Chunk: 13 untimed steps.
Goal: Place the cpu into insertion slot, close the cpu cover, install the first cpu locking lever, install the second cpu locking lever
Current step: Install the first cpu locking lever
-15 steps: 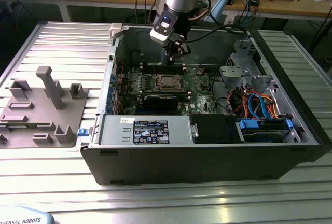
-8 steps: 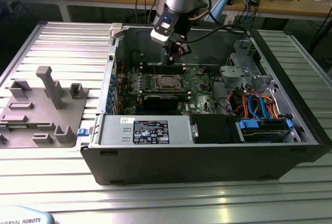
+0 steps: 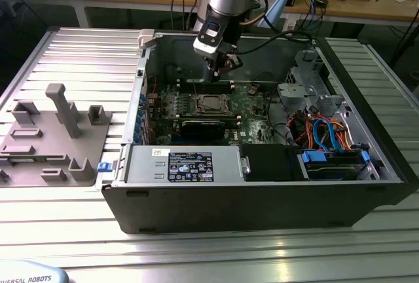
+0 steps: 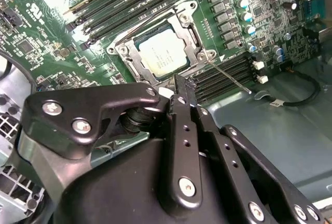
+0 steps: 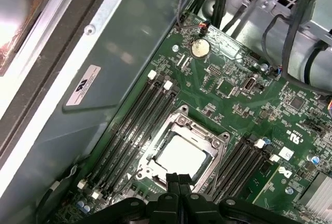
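While the gripper (image 3: 220, 67) was held low inside the open computer case (image 3: 262, 207), its two black fingers (image 5: 174, 180) were seen in the first wrist view pressed together, tip against tip, with nothing pinched between them. The cpu (image 5: 181, 156) was found just ahead of the fingertips, lying flat in the insertion slot (image 4: 139, 41) on the green circuit board (image 5: 228, 94), its silver-grey top facing up. The cpu cover (image 5: 182, 122) was laid down over it, so that the chip was framed by the silvery plate on all four sides and only the central square was left bare. In the second wrist view, a thin metal locking lever (image 4: 231, 78) was seen running out from the socket corner nearest the fingertips and slanting across the memory slots beside them; whether it was latched could not be told. More long black memory slots (image 5: 136, 125) were ranged beyond the socket, on the side away from the lever. A round coin battery (image 5: 199, 47) was set on the board well beyond the fingers, past the far edge of the cover. Outside the case, well apart from the fingers, a grey fixture tray (image 3: 59, 145) was set on the ribbed metal table (image 3: 196, 257).
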Available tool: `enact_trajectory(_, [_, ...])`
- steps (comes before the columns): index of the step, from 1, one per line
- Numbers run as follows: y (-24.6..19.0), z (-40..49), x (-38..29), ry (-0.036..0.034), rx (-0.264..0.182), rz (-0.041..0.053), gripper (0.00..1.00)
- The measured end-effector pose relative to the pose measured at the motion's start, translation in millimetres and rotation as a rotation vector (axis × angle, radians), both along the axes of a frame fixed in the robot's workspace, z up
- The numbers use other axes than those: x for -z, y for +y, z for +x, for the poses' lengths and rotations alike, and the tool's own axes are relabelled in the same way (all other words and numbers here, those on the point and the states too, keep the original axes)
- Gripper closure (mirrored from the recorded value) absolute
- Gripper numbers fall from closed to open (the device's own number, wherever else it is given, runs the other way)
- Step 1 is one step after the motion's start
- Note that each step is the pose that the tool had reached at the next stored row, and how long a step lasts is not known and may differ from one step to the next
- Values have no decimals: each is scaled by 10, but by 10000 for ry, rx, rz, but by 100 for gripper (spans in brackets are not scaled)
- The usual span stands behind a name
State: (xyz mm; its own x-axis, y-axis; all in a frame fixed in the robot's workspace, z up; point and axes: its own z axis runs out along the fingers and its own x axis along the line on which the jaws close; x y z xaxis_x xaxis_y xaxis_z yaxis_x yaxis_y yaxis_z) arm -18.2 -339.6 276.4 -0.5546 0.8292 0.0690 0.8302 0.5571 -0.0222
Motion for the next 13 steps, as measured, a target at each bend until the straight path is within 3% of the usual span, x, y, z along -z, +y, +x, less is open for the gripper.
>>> enact_trajectory(13, [0, 0, 0, 0, -1099, 0, 89])
